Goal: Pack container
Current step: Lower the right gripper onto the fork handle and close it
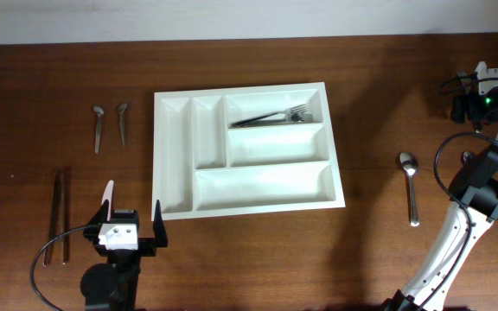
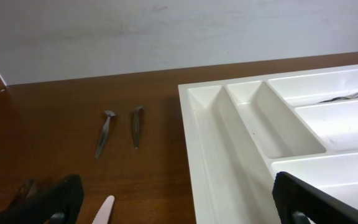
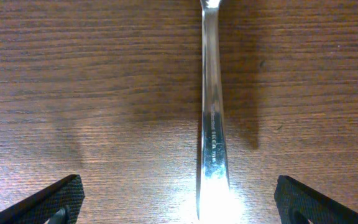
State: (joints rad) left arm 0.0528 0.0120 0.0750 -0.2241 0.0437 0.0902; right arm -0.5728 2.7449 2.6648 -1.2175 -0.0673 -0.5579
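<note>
The left gripper (image 1: 131, 214) hangs over the counter (image 1: 258, 259) just off the container's near-left corner, its fingers spread wide and pinching nothing; from the left wrist view the container's left edge runs down between the two dark fingers, and a white tapered piece (image 2: 105, 209) shows by the left one, though I cannot tell whether it belongs to the gripper. The right gripper (image 3: 179, 200) is well off to the container's right, likewise spread and empty; its wrist view looks straight down on a shiny metal handle (image 3: 211, 124) lying flat on the wood between the fingers, neither finger touching it.

The container (image 1: 262, 183), a white tray, lies flat at mid-counter, slightly skewed; two narrow compartments run along its left side and three long ones are stacked to their right. Forks (image 1: 271, 117) lie in the farthest long compartment, tines toward its right end; the other compartments hold nothing visible.

Left of the container, toward the far side, lie two short utensils, one further out (image 1: 98, 128) and one nearer the tray (image 1: 123, 123); further left and nearer lie two long thin utensils (image 1: 61, 216) side by side. Right of the container lies a spoon (image 1: 411, 186), bowl pointing away; beyond it another utensil end (image 1: 467, 157) peeks past the right arm.
</note>
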